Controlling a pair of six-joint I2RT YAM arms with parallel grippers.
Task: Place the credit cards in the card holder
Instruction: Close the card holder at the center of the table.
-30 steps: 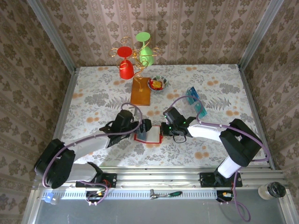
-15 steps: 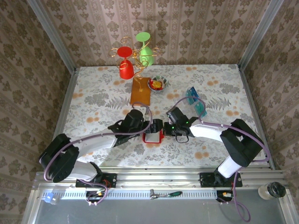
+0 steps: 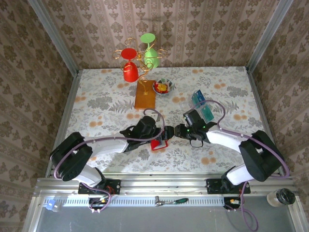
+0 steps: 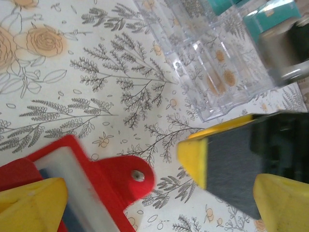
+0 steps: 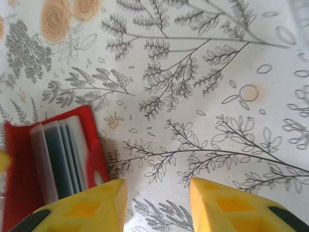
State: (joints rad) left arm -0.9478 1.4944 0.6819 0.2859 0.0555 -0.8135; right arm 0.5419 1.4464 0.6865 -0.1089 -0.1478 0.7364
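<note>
Two grippers meet over the card holder (image 3: 156, 144), which lies near and central. It is best steadied by the left gripper (image 3: 163, 135), spread wide, while the right gripper (image 5: 154, 188), parted and empty, is sent far-right to the credit cards (image 3: 198, 98) in the clear rack (image 4: 212, 63). Both forearms are stretched low, converging inward.

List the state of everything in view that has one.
card holder, open, teal card in its sleeve
cards, standing in rack
left gripper, open, empty
right gripper, open, empty
red cup, hung upside down on stand
green cup, hung upside down on stand
bowl, holds small colourful bits
</note>
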